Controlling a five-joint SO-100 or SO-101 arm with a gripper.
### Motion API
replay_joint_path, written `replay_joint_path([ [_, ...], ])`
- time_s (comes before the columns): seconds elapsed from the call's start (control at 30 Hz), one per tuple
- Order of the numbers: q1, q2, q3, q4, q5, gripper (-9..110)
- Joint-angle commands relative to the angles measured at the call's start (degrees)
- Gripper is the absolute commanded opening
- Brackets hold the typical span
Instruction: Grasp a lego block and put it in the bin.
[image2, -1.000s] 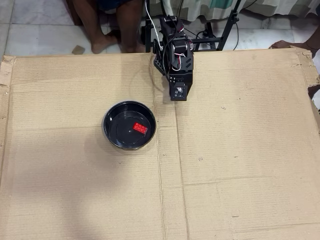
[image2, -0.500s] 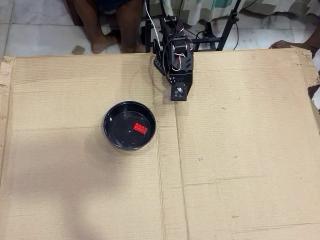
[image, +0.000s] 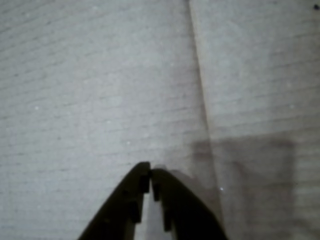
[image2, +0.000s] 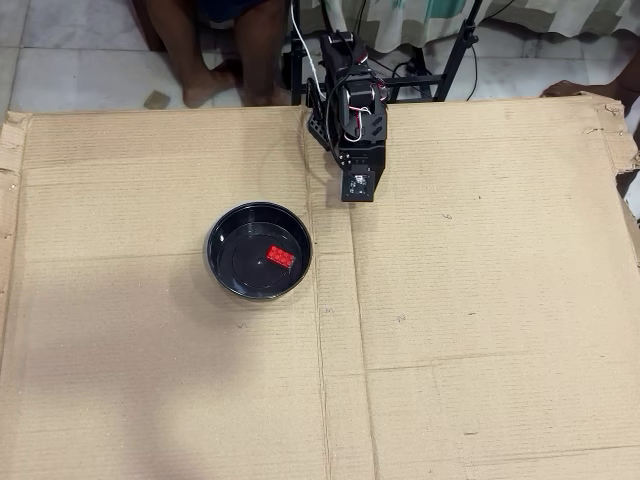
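In the overhead view the red lego block (image2: 280, 256) lies flat inside the round black bin (image2: 222, 232), which sits on the cardboard left of centre. My arm is folded at the back edge of the cardboard, right of and behind the bin, its wrist part (image2: 358, 186) pointing down; the fingertips are hidden under it there. In the wrist view my gripper (image: 151, 174) is shut and empty, its two dark jaws meeting at the tips over bare cardboard. Neither block nor bin shows in the wrist view.
Brown cardboard (image2: 480, 300) covers the floor area, with a vertical fold seam (image2: 320, 340) down the middle, also seen in the wrist view (image: 200, 90). A person's bare legs (image2: 215, 50) and tripod legs (image2: 455, 60) stand behind the back edge.
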Motion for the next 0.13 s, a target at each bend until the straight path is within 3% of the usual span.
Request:
replay_joint_path([
  [0.0,0.1,-0.4,0.8,3.0,-0.2,0],
  [0.1,0.2,-0.4,0.8,2.9,-0.2,0],
])
